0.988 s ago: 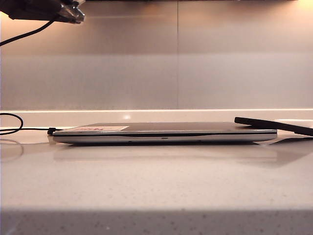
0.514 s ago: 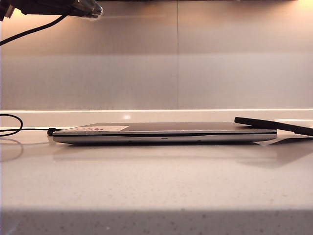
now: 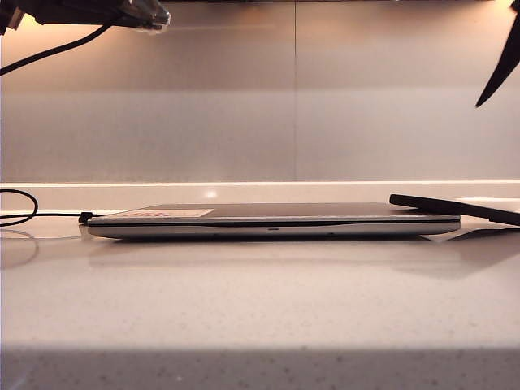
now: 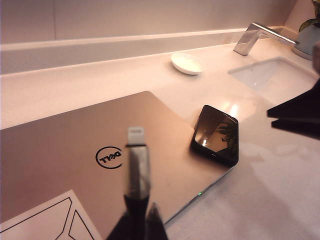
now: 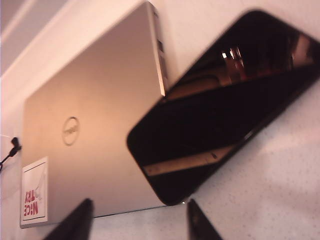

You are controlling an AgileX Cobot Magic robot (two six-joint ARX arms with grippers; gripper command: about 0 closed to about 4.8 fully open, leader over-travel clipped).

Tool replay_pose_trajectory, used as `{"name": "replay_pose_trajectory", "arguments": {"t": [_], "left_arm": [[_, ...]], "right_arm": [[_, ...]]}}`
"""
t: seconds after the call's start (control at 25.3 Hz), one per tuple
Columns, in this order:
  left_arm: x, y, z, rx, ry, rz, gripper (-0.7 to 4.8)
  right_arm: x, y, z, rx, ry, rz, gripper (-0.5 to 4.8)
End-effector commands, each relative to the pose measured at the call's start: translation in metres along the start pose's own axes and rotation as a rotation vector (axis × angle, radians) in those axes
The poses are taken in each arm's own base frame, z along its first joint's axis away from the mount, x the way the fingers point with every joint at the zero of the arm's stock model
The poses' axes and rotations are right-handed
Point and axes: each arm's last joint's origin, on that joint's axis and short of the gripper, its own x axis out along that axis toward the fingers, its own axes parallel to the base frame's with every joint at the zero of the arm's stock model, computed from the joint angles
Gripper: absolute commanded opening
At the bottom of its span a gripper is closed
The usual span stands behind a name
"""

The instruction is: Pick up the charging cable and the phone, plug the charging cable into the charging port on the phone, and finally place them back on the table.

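Newly entered at upper right, the right claw (image 5: 137, 220) hangs half open above the phone (image 5: 225, 100), which lies propped on the laptop (image 4: 75, 150) corner, while the left claw (image 4: 137, 225) grips the cable (image 4: 136, 165) aloft.

the bench (image 3: 260, 309) is a pale speckled glossy slab running to a low upstand at 12 o'clock. a closed silver laptop (image 3: 272, 221) lies flat at its middle. the phone (image 3: 455, 209) leans at 3 o'clock, one end on the laptop's corner, the other toward the bench. a thin black cable (image 3: 24, 213) loops at 9 o'clock. a white dish (image 4: 186, 63) sits beside a sunken basin (image 4: 262, 74).
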Motion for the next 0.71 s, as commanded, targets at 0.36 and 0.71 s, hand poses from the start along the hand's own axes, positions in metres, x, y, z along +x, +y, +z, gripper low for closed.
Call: {"name": "replay_pose_trajectory", "arguments": {"t": [0.36, 0.71], "left_arm": [[0.000, -0.001, 0.002, 0.003, -0.012, -0.006, -0.06], [0.000, -0.001, 0.002, 0.007, -0.018, -0.007, -0.06]], "right_arm": [[0.013, -0.009, 0.013, 0.160, -0.004, -0.020, 3.79], [0.024, -0.025, 0.022, 0.279, 0.053, 0.009, 3.64]]}}
